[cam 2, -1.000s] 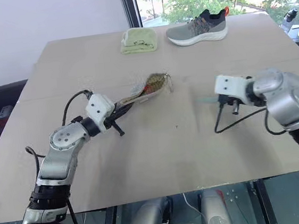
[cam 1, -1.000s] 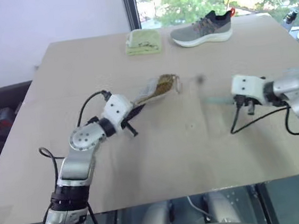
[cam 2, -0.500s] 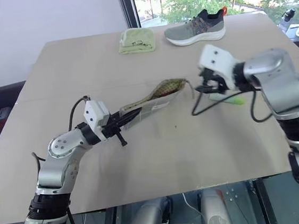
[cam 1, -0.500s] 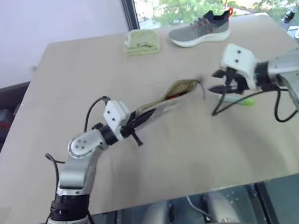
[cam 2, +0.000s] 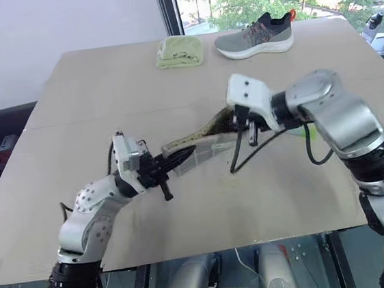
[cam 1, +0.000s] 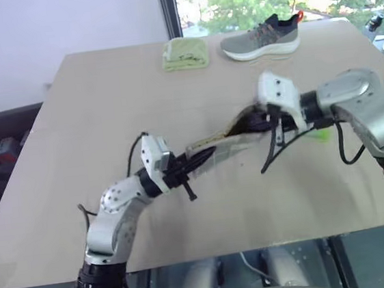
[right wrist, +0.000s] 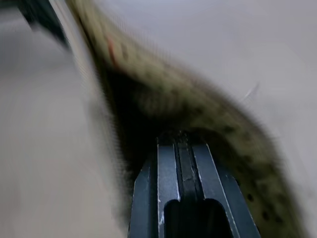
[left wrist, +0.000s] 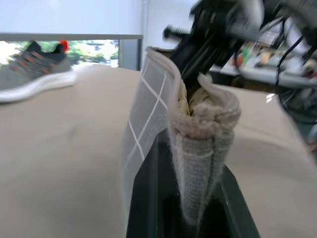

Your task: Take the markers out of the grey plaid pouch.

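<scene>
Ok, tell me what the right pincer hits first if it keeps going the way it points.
Probably the grey plaid pouch's yellowish lining: the shut right pincer points into its open mouth; depth inside is unclear.

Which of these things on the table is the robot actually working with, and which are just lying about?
In use: the grey pouch, held up by the left hand; the right hand at its open mouth.
Lying about: shoe, folded yellow-green cloth, green thing.

**Layout on the table**

The pouch (cam 1: 222,141) is in the middle of the table (cam 1: 105,105), between the 2 arms. The left gripper (cam 1: 204,160) is at its left end, the right gripper (cam 2: 240,126) at its right end, in the opening. A cloth (cam 1: 184,52) and a shoe (cam 1: 260,38) lie behind, at the far edge, cloth left of shoe.
</scene>
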Motion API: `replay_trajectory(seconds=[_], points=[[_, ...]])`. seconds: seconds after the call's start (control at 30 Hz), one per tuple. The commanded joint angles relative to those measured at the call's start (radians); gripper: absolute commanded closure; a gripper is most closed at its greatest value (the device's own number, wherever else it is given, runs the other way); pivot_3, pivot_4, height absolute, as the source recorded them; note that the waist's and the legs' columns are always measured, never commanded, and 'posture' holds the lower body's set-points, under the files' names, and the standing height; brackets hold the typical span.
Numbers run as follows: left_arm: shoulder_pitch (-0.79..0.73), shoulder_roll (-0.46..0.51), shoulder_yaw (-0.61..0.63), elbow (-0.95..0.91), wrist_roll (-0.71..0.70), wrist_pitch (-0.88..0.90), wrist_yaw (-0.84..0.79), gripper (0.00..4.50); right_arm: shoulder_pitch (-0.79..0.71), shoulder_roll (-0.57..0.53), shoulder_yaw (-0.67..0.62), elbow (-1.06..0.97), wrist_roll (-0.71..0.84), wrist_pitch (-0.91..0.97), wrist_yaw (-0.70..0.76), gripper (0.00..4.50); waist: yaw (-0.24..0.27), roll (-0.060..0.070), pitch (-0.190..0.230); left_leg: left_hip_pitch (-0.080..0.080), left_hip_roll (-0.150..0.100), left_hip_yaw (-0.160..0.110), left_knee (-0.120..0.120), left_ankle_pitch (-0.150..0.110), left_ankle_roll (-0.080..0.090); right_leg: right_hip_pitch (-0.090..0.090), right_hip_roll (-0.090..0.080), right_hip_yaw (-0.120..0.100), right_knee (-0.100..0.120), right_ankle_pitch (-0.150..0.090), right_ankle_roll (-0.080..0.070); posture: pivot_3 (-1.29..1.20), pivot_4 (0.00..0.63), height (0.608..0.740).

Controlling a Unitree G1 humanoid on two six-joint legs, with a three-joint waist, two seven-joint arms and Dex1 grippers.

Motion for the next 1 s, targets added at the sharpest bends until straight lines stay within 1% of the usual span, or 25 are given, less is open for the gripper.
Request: replay_trajectory(seconds=[0.03,0.1,0.17,0.2,0.27,0.3,0.33,0.37,0.47,0.6,0.8,0.9,1.0], points=[[0.007,-0.024,-0.023,-0.012,-0.029,-0.007,-0.028,4.50,0.014,-0.071,0.079,-0.009,-0.061,-0.090,0.069,4.48,0.001,0.000,0.000,0.000,0.000,0.000,0.000,0.000,0.000,0.000,0.000,0.000,0.000,0.000,0.000,0.00,0.150,0.740],[0.004,-0.045,-0.050,0.022,-0.008,-0.017,-0.035,4.50,0.022,-0.087,0.106,-0.010,-0.076,-0.136,0.101,4.48,0.000,0.000,0.000,0.000,0.000,0.000,0.000,0.000,0.000,0.000,0.000,0.000,0.000,0.000,0.000,0.00,0.150,0.740],[-0.002,-0.068,-0.068,0.044,-0.006,-0.012,-0.039,4.50,0.021,-0.094,0.130,0.004,-0.109,-0.186,0.115,3.96,-0.002,0.000,0.000,0.000,0.000,0.000,0.001,0.000,0.000,0.000,0.000,0.000,0.000,0.000,0.000,0.00,0.150,0.740],[-0.005,-0.075,-0.072,0.051,-0.009,-0.008,-0.042,4.50,0.020,-0.092,0.136,0.011,-0.123,-0.206,0.116,3.76,-0.003,0.000,0.000,0.001,0.000,0.000,0.001,0.000,0.000,0.000,0.000,0.000,0.000,0.000,0.000,0.00,0.150,0.740],[-0.007,-0.086,-0.074,0.058,-0.026,0.009,-0.049,4.50,0.012,-0.075,0.140,0.029,-0.153,-0.236,0.101,2.74,-0.003,0.000,0.000,0.001,0.000,0.000,0.001,0.000,0.000,0.000,0.001,0.000,0.000,0.000,0.000,0.00,0.150,0.740],[-0.007,-0.090,-0.075,0.059,-0.037,0.020,-0.052,4.50,0.006,-0.069,0.141,0.035,-0.167,-0.249,0.095,2.38,-0.003,0.000,0.000,0.001,0.000,0.000,0.001,0.000,0.000,0.000,0.000,0.000,0.000,0.000,0.000,0.00,0.150,0.740],[-0.006,-0.092,-0.075,0.058,-0.047,0.031,-0.056,4.50,0.002,-0.065,0.142,0.039,-0.180,-0.260,0.092,1.93,-0.003,0.000,0.000,0.001,0.000,0.000,0.001,0.000,0.000,0.000,0.001,0.000,0.000,0.000,0.000,0.00,0.150,0.740],[-0.003,-0.091,-0.076,0.053,-0.063,0.050,-0.062,4.50,-0.006,-0.063,0.142,0.041,-0.192,-0.265,0.094,1.61,-0.003,0.000,0.000,0.001,0.000,0.000,0.001,0.000,0.000,0.000,0.001,0.000,0.000,0.000,0.000,0.00,0.150,0.740],[0.008,-0.081,-0.079,0.039,-0.105,0.107,-0.081,4.50,-0.022,-0.070,0.146,0.036,-0.213,-0.280,0.130,1.61,-0.003,0.000,0.000,0.001,0.000,0.000,0.001,0.000,0.000,0.000,0.001,0.000,0.000,0.000,0.000,0.00,0.150,0.740],[0.020,-0.061,-0.092,0.034,-0.127,0.155,-0.109,4.50,-0.009,-0.080,0.177,0.001,-0.208,-0.276,0.222,1.61,-0.003,0.000,0.000,0.000,0.000,0.000,0.001,0.000,0.000,0.001,0.000,0.000,0.000,0.000,0.000,0.00,0.150,0.740],[0.030,-0.042,-0.101,0.003,-0.169,0.215,-0.141,4.50,-0.016,-0.118,0.176,-0.084,-0.156,-0.213,0.338,1.61,-0.001,0.000,0.000,0.000,0.000,0.000,0.001,0.000,0.000,0.001,0.000,0.000,0.000,0.000,0.000,0.00,0.150,0.740],[0.043,-0.035,-0.101,-0.008,-0.186,0.240,-0.152,4.50,-0.022,-0.125,0.187,-0.092,-0.163,-0.207,0.355,1.61,-0.001,0.000,0.000,0.000,0.000,0.000,0.001,0.000,0.000,0.001,0.000,0.000,0.000,0.000,0.000,0.00,0.150,0.740],[0.047,-0.033,-0.102,-0.005,-0.186,0.248,-0.160,4.50,-0.034,-0.100,0.211,-0.062,-0.191,-0.218,0.341,1.61,-0.001,0.000,0.000,0.001,0.000,0.000,0.001,0.000,0.000,0.001,0.000,0.000,0.000,0.000,0.000,0.00,0.150,0.740]])
